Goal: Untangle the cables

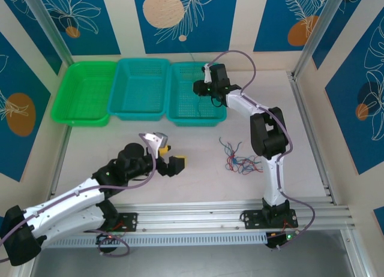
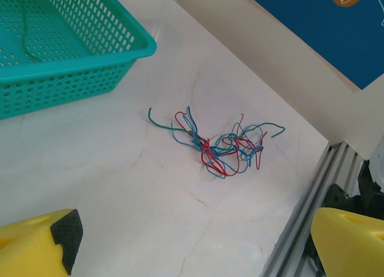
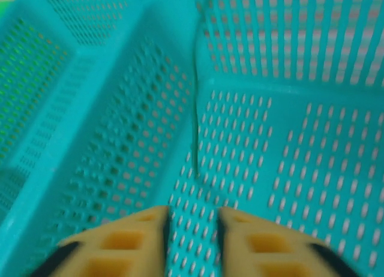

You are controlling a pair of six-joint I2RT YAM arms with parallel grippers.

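The cables [image 2: 223, 146] lie as a loose tangle of red, blue and green wires on the pale table, also visible in the top view [image 1: 240, 160] to the right of my left gripper [image 1: 171, 157]. In the left wrist view that gripper [image 2: 192, 253] stands wide open, short of the tangle, with nothing between its fingers. My right gripper [image 1: 203, 89] hangs over the right teal basket [image 1: 180, 112]. In its wrist view it [image 3: 192, 241] is open by a narrow gap and holds nothing. One dark green cable [image 3: 197, 130] lies on the basket floor just ahead of its fingertips.
A second teal basket [image 1: 141, 112] and a green basket [image 1: 81, 118] stand in a row to the left along the back. An aluminium rail [image 2: 312, 193] runs along the table edge close to the tangle. Frame posts stand at both sides.
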